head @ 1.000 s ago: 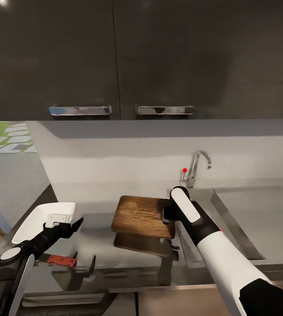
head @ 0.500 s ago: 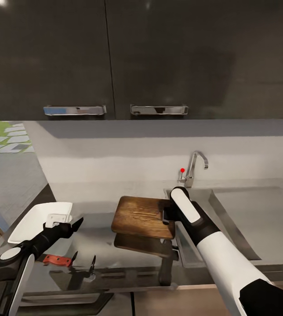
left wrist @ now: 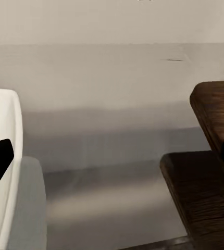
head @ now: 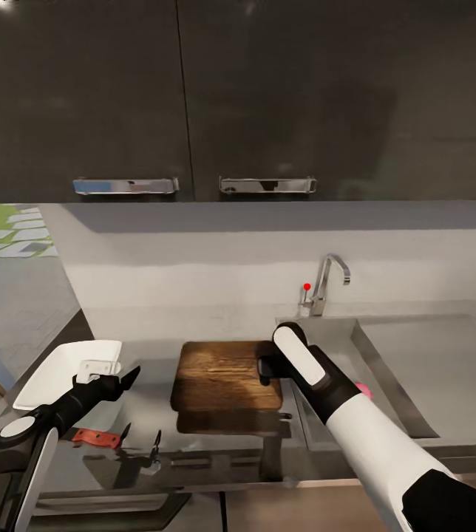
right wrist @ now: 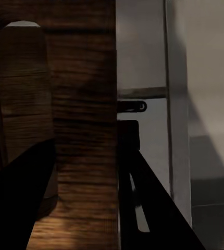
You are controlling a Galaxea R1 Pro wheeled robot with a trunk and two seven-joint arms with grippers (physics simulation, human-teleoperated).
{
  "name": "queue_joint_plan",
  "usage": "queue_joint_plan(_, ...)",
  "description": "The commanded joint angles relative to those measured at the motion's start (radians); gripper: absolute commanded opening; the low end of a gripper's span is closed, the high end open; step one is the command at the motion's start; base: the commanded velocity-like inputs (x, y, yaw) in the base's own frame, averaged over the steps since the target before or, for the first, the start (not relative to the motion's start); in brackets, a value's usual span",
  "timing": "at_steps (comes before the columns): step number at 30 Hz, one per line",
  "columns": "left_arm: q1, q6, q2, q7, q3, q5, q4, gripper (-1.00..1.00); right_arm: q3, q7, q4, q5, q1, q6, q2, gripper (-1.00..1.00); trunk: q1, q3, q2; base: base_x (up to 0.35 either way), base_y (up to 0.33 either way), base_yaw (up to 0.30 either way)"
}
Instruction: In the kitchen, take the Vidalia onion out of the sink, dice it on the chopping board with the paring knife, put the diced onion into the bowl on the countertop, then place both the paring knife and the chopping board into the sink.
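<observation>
1. Right gripper point(head: 266, 367): clamped on the right-hand end of the chopping board point(head: 223, 375). In the right wrist view one dark finger point(right wrist: 18, 198) lies across the board's point(right wrist: 83, 130) top face, the other sits beyond its edge, and the handle slot point(right wrist: 21, 67) is close by.
2. Chopping board: I hold it roughly level above the countertop point(head: 157, 414), its reflection showing on the glossy surface beneath. It hangs just left of the sink point(head: 393, 369), not over the basin.
3. Vidalia onion point(head: 364, 389): a small pinkish shape shows past my right forearm, low in the sink. I judge this to be the onion, not yet taken out.
4. Left gripper point(head: 123, 378): hovers over the counter with its jaws parted and nothing between them, just beside the bowl point(head: 64, 369).
5. Bowl: at the left end of the counter. Its white rim point(left wrist: 8, 156) also shows in the left wrist view. I cannot tell whether it holds anything.
6. Paring knife point(head: 97, 437): reddish handle lying flat on the counter near the front edge, below the left gripper.
7. Step in hand, as I judge it: positioning the board on the counter before any cutting.
8. Next move calls for: lowering the board flat, releasing it, then reaching my right arm into the sink for the onion.
</observation>
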State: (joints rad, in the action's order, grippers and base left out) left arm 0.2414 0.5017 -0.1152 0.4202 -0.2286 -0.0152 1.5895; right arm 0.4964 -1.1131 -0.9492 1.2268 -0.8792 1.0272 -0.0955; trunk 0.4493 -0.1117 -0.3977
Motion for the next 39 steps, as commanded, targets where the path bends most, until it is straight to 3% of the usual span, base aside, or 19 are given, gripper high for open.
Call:
queue_joint_plan(1, 0.001, 0.008, 0.000, 0.005, -0.001, -0.002, 0.001, 1.00, 0.003, -0.011, 0.000, 0.003, -0.001, 0.010, 0.000, -1.00, 0.001, -0.002, -0.002, 0.000, 0.000, 0.000)
queue_joint_plan(39, 0.001, 0.008, 0.000, 0.005, -0.003, -0.002, 0.001, 1.00, 0.007, -0.008, 0.000, 0.002, -0.001, 0.011, 0.000, -1.00, 0.001, -0.005, -0.002, 0.000, -0.030, 0.000)
